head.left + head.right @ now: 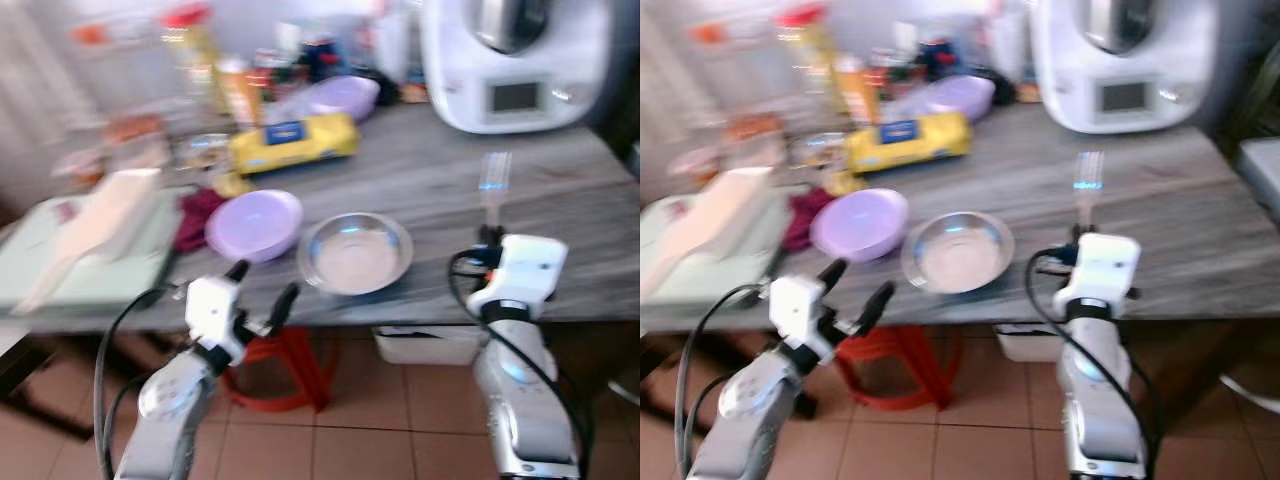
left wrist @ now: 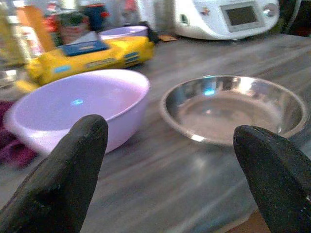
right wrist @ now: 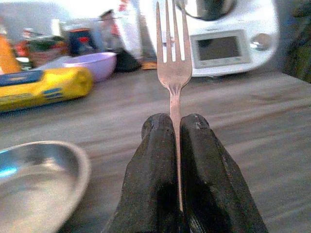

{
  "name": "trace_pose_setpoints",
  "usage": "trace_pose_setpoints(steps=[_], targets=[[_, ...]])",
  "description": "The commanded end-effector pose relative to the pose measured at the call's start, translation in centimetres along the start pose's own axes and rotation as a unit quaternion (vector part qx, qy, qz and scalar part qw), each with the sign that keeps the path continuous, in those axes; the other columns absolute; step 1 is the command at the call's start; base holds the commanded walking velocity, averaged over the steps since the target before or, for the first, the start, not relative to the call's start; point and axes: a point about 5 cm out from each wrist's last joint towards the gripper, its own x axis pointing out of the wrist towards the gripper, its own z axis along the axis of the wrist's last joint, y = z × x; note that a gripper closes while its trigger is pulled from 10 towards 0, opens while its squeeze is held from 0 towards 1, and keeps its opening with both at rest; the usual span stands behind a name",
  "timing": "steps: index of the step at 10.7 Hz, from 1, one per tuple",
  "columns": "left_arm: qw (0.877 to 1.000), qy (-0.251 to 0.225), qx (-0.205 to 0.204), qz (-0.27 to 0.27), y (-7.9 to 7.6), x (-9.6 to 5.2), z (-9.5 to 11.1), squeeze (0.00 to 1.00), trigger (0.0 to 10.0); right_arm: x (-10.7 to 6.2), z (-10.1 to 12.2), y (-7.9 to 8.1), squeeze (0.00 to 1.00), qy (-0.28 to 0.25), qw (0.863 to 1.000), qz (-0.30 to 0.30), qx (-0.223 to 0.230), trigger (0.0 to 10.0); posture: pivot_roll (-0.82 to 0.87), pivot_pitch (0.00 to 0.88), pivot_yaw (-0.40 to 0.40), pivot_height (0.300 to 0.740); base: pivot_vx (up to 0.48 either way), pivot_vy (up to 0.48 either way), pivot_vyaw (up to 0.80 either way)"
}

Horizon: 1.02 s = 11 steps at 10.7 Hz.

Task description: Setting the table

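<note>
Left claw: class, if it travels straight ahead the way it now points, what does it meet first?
Probably the table top, between or beyond the lilac bowl and steel dish, which sit either side of its line. The left claw is open and aimed between them; depth is unclear.

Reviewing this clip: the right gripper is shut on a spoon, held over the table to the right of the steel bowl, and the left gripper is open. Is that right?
Not quite. The right gripper is shut on a fork, not a spoon; the right wrist view shows its tines. The rest holds: it is over the table, right of the steel bowl, and the left gripper has its jaws open.
</note>
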Motion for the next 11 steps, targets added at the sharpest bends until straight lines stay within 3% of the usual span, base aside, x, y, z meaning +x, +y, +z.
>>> trace_pose_setpoints(steps=[1,5,8,11], targets=[[1.0,-0.008,0.007,-0.002,0.3,-0.1,0.6,0.0,10.0,-0.1,-0.1,0.3,0.0,0.004,1.0,0.005,0.005,10.0,-0.08,0.116,0.159,0.74,0.0,0.0,0.0],[0.996,-0.008,0.001,-0.086,-0.4,-1.0,0.7,0.0,10.0,0.3,-0.8,-0.6,0.0,0.051,0.998,-0.013,0.03,10.0,-0.08,0.126,0.159,0.74,0.0,0.0,0.0],[0.995,0.008,-0.007,-0.102,-0.3,-1.7,-0.9,0.0,10.0,1.4,-1.5,-1.7,0.0,0.1,0.993,-0.019,0.053,10.0,-0.08,0.14,0.16,0.74,0.0,0.0,0.0],[0.993,0.014,-0.014,-0.112,0.0,-2.1,-2.0,0.0,10.0,2.5,-1.9,-1.0,0.0,0.132,0.989,0.005,0.069,10.0,-0.08,0.14,0.157,0.74,0.0,0.0,0.0]])
